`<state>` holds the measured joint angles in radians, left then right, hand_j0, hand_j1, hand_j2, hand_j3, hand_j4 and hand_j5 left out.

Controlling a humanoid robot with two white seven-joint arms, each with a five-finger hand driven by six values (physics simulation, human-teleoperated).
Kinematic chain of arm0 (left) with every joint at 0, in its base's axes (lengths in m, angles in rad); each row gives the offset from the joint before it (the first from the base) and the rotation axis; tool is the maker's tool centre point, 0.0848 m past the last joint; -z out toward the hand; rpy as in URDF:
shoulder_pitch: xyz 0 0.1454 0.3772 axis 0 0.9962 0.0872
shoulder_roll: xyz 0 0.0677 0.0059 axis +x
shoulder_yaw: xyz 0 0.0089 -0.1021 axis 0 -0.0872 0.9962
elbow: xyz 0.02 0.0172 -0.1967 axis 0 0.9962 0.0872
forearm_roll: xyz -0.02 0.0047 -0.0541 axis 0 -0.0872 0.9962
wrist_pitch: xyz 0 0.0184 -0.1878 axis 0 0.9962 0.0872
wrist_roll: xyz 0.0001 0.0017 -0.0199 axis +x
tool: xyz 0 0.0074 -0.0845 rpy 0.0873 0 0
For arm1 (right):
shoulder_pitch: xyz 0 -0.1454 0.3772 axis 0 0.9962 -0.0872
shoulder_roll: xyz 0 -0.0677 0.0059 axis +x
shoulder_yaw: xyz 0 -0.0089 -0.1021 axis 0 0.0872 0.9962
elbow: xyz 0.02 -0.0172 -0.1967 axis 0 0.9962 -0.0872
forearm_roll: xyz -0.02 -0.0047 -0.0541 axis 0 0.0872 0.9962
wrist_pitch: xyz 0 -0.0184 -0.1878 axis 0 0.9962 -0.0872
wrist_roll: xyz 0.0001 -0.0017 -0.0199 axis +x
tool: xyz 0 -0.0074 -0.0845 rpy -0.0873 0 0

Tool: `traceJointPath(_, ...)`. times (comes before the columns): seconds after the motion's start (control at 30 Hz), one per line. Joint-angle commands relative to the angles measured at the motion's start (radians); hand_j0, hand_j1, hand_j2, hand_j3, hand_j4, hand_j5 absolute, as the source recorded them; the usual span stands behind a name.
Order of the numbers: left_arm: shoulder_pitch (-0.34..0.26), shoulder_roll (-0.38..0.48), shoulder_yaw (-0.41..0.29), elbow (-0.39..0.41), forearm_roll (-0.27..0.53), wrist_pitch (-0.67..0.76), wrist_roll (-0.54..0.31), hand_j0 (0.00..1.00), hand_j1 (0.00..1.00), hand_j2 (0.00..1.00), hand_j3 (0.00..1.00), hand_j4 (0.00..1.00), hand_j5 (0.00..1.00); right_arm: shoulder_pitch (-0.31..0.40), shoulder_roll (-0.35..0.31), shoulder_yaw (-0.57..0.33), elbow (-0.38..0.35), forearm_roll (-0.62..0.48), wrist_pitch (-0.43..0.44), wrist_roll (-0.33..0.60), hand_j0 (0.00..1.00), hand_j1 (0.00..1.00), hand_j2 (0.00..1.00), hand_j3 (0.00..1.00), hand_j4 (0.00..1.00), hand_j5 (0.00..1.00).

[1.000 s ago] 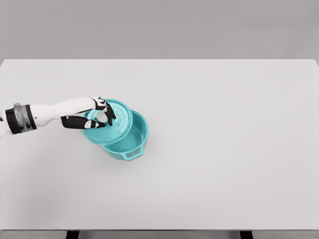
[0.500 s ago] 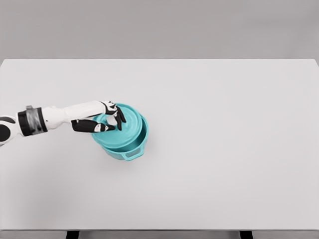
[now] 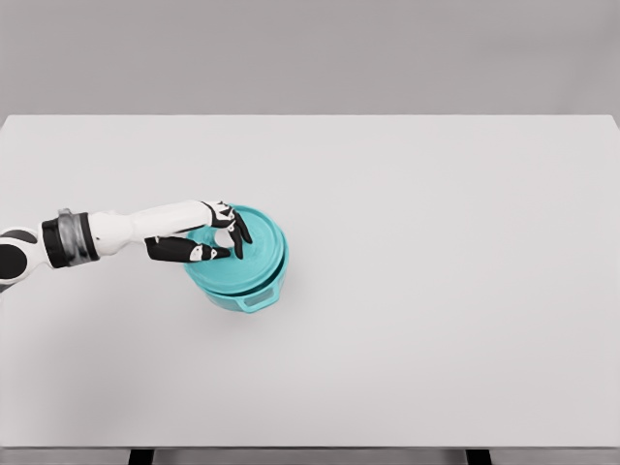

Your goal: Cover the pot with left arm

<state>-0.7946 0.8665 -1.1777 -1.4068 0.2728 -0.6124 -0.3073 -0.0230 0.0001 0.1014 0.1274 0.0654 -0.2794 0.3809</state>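
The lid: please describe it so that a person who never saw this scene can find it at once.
On the white table, look left of the middle, where the left hand ends. There the teal pot stands, and the lid is the round teal disc on top of it, with the fingers on it; the pot below shows a handle.

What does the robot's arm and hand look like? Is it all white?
Not all white. The left arm is a smooth white tube with a grey metal ring and a black band near the elbow end. The left hand has a white palm area with black patches and slim black fingers. No cables show.
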Motion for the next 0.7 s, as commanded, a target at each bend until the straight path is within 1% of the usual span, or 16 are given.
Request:
traceJointPath(0.0, 0.0, 0.0, 0.001, -0.001, 0.006, 0.002, 0.001, 0.43, 0.43, 0.43, 0.43, 0.43, 0.43, 0.0, 0.0, 0.0, 0.0, 0.001, 0.0, 0.001, 1.0, 1.0, 1.0, 1.0, 1.0, 1.0)
traceJointPath(0.57, 0.0, 0.0, -0.011, -0.009, 0.006, 0.002, 0.001, 0.43, 0.43, 0.43, 0.43, 0.43, 0.43, 0.0, 0.0, 0.0, 0.0, 0.001, 0.0, 0.001, 1.0, 1.0, 1.0, 1.0, 1.0, 1.0)
traceJointPath(0.63, 0.0, 0.0, -0.011, -0.009, 0.006, 0.002, 0.001, 0.45, 0.45, 0.45, 0.45, 0.45, 0.45, 0.0, 0.0, 0.0, 0.0, 0.001, 0.0, 0.001, 1.0, 1.0, 1.0, 1.0, 1.0, 1.0)
traceJointPath(0.67, 0.0, 0.0, -0.011, -0.009, 0.006, 0.002, 0.001, 0.51, 0.51, 0.51, 0.51, 0.51, 0.51, 0.0, 0.0, 0.0, 0.0, 0.001, 0.0, 0.001, 1.0, 1.0, 1.0, 1.0, 1.0, 1.0)
